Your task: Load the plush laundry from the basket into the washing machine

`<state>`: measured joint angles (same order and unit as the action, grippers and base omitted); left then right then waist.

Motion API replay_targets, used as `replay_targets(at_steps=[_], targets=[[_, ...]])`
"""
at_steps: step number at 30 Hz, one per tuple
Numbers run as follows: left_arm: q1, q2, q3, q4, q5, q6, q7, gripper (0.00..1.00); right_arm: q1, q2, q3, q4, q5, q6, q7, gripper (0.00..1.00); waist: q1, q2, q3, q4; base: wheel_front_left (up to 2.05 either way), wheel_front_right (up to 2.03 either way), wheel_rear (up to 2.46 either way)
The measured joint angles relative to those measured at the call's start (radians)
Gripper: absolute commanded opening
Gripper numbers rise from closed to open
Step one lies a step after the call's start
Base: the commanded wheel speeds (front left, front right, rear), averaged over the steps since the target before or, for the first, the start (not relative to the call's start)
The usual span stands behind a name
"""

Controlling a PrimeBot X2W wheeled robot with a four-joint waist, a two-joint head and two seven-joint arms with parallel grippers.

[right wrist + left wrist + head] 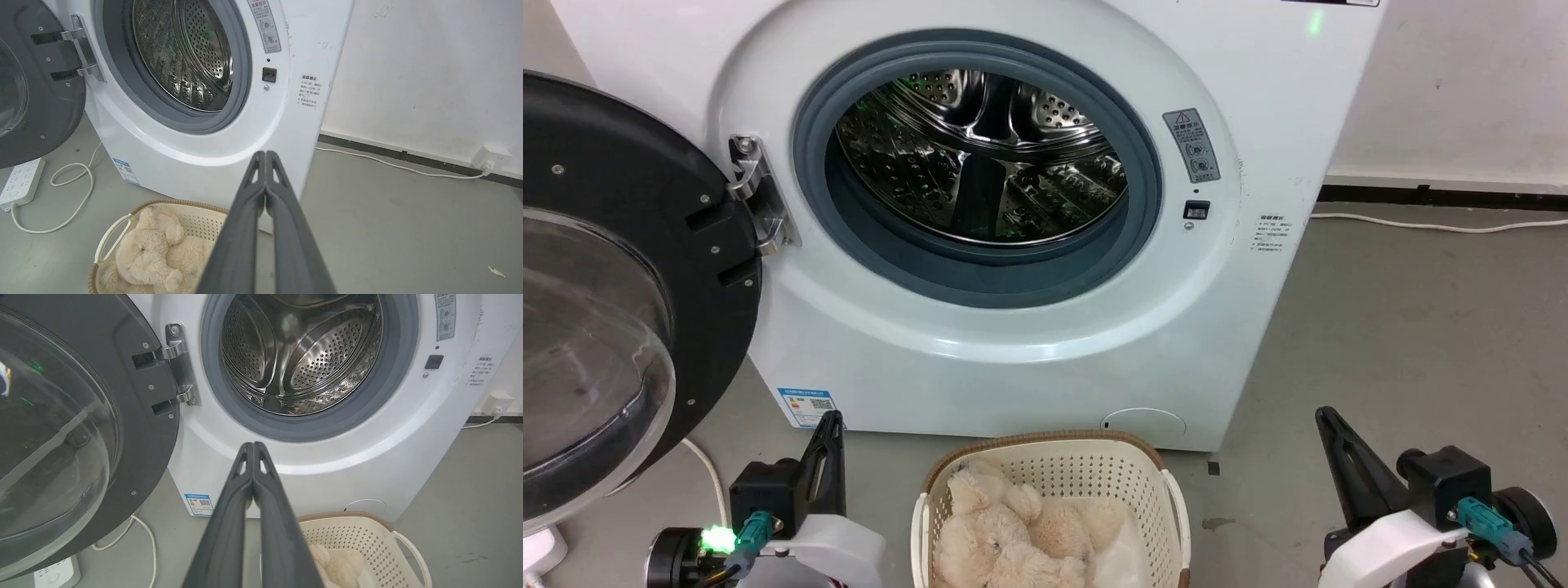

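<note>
Plush laundry (1021,531): heaped inside the basket (1086,465), at 6 o'clock in the head view; not lifted.
Basket: on the floor just in front of the washing machine (1013,376), between the two grippers.
Washing machine: at 12 o'clock; open, with the door (629,269) swung out to 9 o'clock and a bare drum (980,163).
Left gripper (832,420): at 7 o'clock, pressed together, pinching nothing, clear of the basket.
Right gripper (1327,416): at 5 o'clock, pressed together too, holding nothing, well apart from the basket.
Stage: judged as the very start; pick not yet begun.
Risk, closed tips: lowered as they are, would only squash the plush down; need spreading first.
Risk, shallow pinch: likely to slip off loose fluff mid-lift and drop onto the floor short of the opening.
Risk, snag: could catch a bulge on the basket rim and drag or tip the light basket.
Risk, seal (980,282): could trap a trailing limb and leave it hanging out.
Risk, door: could be knocked by a wide left-arm swing toward 9 o'clock.
</note>
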<state>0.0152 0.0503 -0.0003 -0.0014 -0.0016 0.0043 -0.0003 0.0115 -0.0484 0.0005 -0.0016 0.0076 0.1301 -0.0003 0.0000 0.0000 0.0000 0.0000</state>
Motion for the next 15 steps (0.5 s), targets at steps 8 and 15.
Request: replay_targets(at_steps=[8,15], targets=[[0.0,0.0,0.0,0.0,0.0,0.0,0.0,0.0,0.0,0.0,0.0,0.0,0.0,0.0,0.0,0.0,0.0,0.0,0.0,0.0,0.0,0.0,0.0],[0.0,0.0,0.0,0.0,0.0,0.0,0.0,0.0,0.0,0.0,0.0,0.0,0.0,0.0,0.0,0.0,0.0,0.0,0.0,0.0,0.0,0.0,0.0]])
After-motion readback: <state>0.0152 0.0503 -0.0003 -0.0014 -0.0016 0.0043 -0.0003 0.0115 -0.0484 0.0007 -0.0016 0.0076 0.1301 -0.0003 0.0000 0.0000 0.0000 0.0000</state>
